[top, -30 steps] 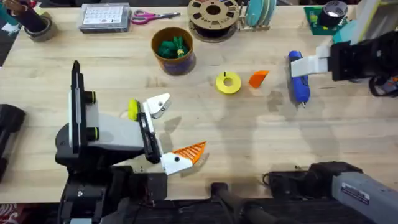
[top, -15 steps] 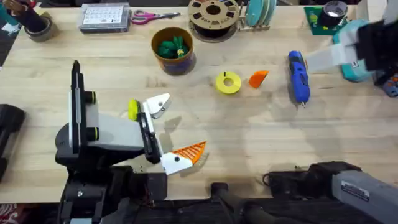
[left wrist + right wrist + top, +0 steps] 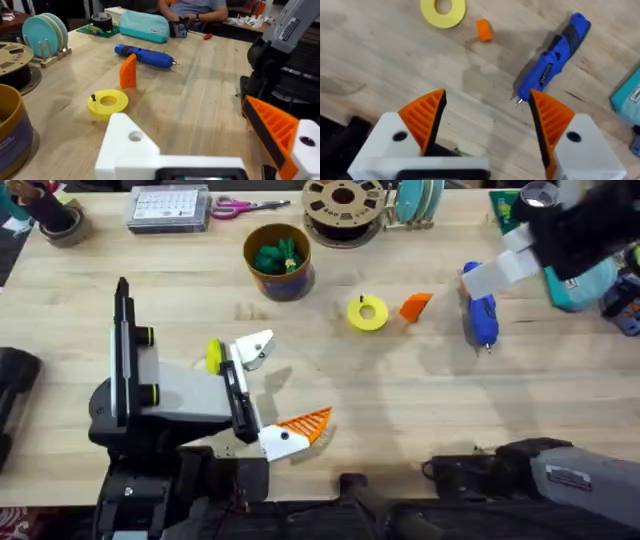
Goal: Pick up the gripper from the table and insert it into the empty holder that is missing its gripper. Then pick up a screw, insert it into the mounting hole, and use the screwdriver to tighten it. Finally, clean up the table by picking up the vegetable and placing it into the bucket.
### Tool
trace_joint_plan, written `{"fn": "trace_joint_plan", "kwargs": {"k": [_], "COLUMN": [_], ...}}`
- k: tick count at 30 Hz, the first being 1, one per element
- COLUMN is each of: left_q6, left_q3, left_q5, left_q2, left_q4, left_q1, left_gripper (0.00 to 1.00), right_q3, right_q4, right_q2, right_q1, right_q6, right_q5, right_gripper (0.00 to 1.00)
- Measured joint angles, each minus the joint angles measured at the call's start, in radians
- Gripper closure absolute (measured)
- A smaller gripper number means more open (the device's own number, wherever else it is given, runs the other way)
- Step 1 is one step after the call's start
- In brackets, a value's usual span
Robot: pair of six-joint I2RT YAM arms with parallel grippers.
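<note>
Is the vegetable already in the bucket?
Yes. The green vegetable sits inside the bucket, below its yellow rim, at the table's far side.

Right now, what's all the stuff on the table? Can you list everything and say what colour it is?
gripper: 1, orange, mid-table beside the ring.
ring: 1, yellow, mid-table, a small black screw standing on it.
screwdriver: 1, blue, lying right of the orange gripper.
bucket: 1, yellow rim, purple body, back middle.
vegetable: 1, green, inside the bucket.
spool: 1, brown, back edge.
scissors: 1, pink handles, back edge.
plates: a few, teal, in a rack by the spool.
pouch: 1, teal, far right.
holder: 1, white, bare, on the left gripper.
left gripper: open, one orange pad.
right gripper: open, two orange pads, above the screwdriver.
</note>
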Motion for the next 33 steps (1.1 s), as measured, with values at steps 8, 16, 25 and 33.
{"fn": "trace_joint_plan", "kwargs": {"k": [8, 16, 25, 33], "left_q6": [0.000, 0.000, 0.000, 0.000], "left_q3": [0.000, 0.000, 0.000, 0.000], "left_q5": [0.000, 0.000, 0.000, 0.000], "left_q2": [0.000, 0.000, 0.000, 0.000], "left_q4": [0.000, 0.000, 0.000, 0.000], "left_q1": [0.000, 0.000, 0.000, 0.000], "left_gripper": [0.015, 0.015, 0.015, 0.015], "right_q3": [0.000, 0.000, 0.001, 0.002], "right_q4": [0.001, 0.001, 0.009, 0.072], "right_q2": [0.045, 0.068, 0.212, 0.334], "right_q1": [0.077, 0.047, -0.031, -0.024], "right_q6": [-0.086, -0.159, -0.189, -0.154], "right_q5": [0.000, -0.013, -0.058, -0.033], "right_gripper": [0.005, 0.006, 0.006, 0.006]}}
